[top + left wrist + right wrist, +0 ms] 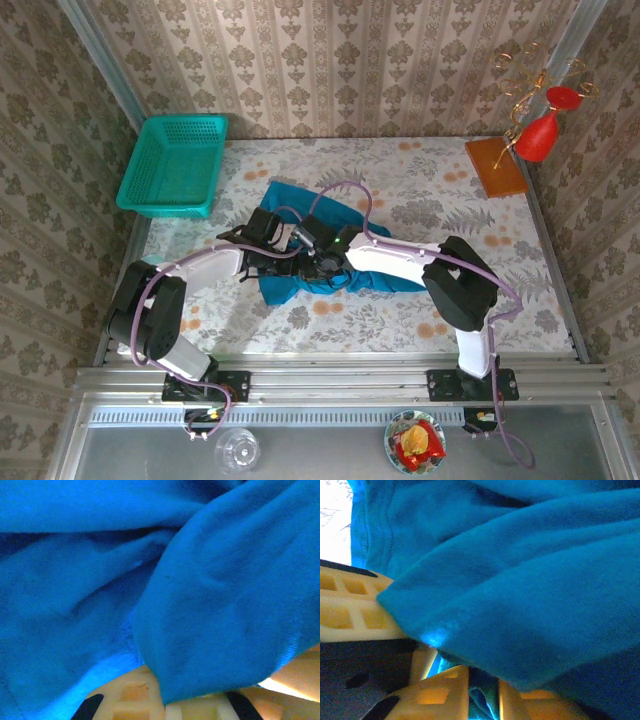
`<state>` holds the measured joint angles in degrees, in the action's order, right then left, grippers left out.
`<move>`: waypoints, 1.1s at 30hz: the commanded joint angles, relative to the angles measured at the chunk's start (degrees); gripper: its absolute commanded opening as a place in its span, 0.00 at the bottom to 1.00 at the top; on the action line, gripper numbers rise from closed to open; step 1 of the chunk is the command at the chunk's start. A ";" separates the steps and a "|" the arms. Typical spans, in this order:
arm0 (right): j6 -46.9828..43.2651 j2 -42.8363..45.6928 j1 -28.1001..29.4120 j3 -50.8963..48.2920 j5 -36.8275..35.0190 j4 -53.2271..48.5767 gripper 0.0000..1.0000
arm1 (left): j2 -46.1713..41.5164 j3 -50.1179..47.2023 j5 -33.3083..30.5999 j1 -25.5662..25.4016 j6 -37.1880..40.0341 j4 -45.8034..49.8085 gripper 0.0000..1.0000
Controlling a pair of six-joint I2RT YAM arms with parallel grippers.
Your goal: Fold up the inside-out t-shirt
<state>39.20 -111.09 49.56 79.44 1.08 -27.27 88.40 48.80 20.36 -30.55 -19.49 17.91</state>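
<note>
We see the plain blue-teal short-sleeved t-shirt of soft cloth lying crumpled a little left of centre in the overhead frame, on the floral-patterned table top. Both arms meet over it: the left gripper comes in from the lower left and the right gripper from the lower right, the two just beside each other above the middle of the garment. In the left wrist view the t-shirt covers nearly the whole frame in soft folds, and one fold runs down to the left gripper at the bottom edge. Its jaws are closed, and the cloth seems to be pinched between the cream fingers, though the drape hides the tips. In the right wrist view the t-shirt hangs across the frame with a stitched hem at the upper left, and the right gripper has its jaws drawn close together with a strip of the cloth caught in the narrow gap between the cream fingers. A teal plastic mesh basket sits at the upper left of the table, well apart from the t-shirt, and a brown wooden board lies at the upper right.
</note>
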 commanded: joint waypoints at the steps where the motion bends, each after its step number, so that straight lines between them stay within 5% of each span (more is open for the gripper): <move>1: 0.37 -1.66 -0.08 0.72 -3.76 -2.33 0.20 | -2.02 0.47 2.18 -0.30 0.06 -0.61 0.00; 10: 0.18 -0.19 -0.43 0.46 -4.06 -2.97 0.00 | -1.97 0.51 2.40 -0.29 -0.03 -0.81 0.00; 26: 1.20 23.16 -3.82 -8.09 -3.94 -8.60 0.00 | -2.50 0.77 0.30 1.49 0.28 0.79 0.00; 33: 3.20 38.80 -11.16 -15.67 -5.77 -11.15 0.00 | -3.43 0.69 -0.23 2.82 0.65 1.58 0.00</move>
<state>40.73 -77.76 40.99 65.87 -2.00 -34.68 87.09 48.82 21.10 -28.49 -19.46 17.80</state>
